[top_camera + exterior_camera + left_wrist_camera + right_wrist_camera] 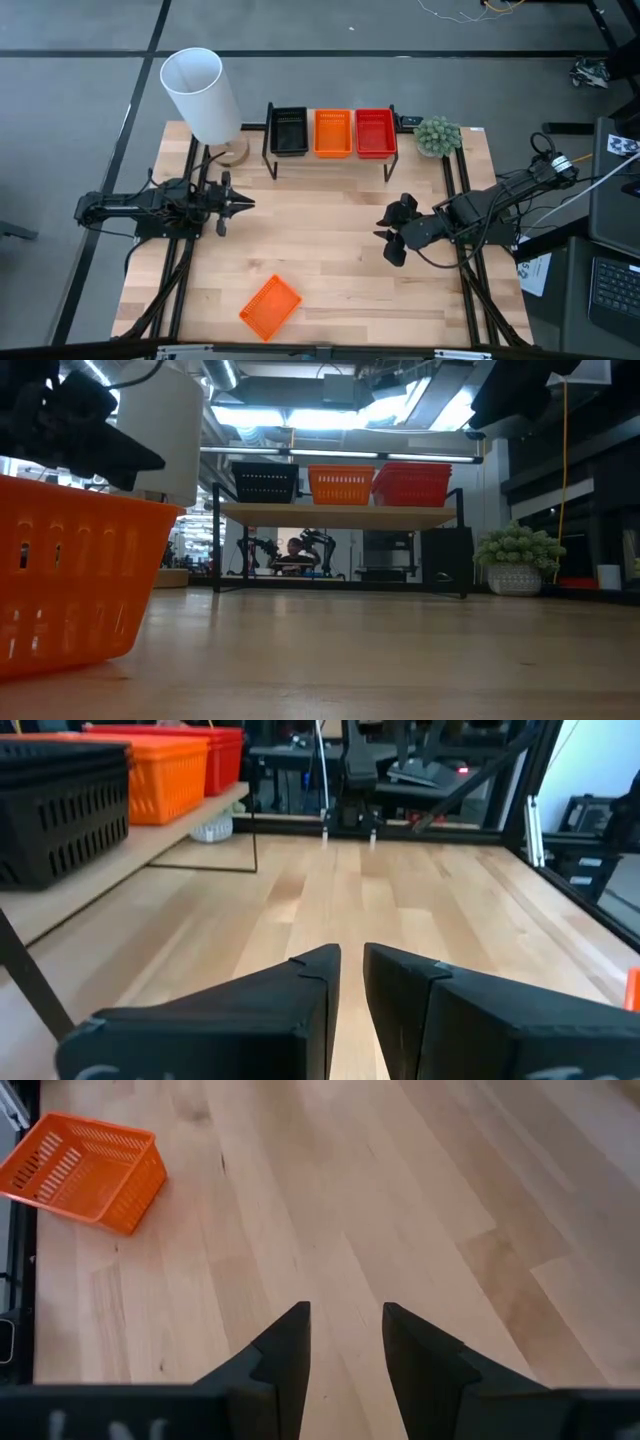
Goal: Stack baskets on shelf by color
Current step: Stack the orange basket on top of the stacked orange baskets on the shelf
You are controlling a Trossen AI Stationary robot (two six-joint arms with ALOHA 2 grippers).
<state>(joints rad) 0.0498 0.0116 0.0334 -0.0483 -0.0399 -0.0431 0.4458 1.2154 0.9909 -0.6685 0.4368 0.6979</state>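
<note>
The shelf (330, 160) stands at the table's far side and carries three basket stacks: black (289, 131), orange (333, 133) and red (375, 132). The low view shows them as black (265, 482), orange (340, 485) and red (412, 483). One loose orange basket (270, 305) sits upright on its base near the table's near edge; it is also in the right wrist view (85, 1168). My left gripper (245, 203) hovers left of centre, its fingers a narrow gap apart (350, 970). My right gripper (392, 228) hovers right of centre, open (347, 1330). Both hold nothing.
A white cylinder (203, 95) on a round wooden base stands left of the shelf. A small potted plant (437, 135) sits at the shelf's right end. Bare wood (320, 240) lies between the grippers. Black frame rails run along both table sides.
</note>
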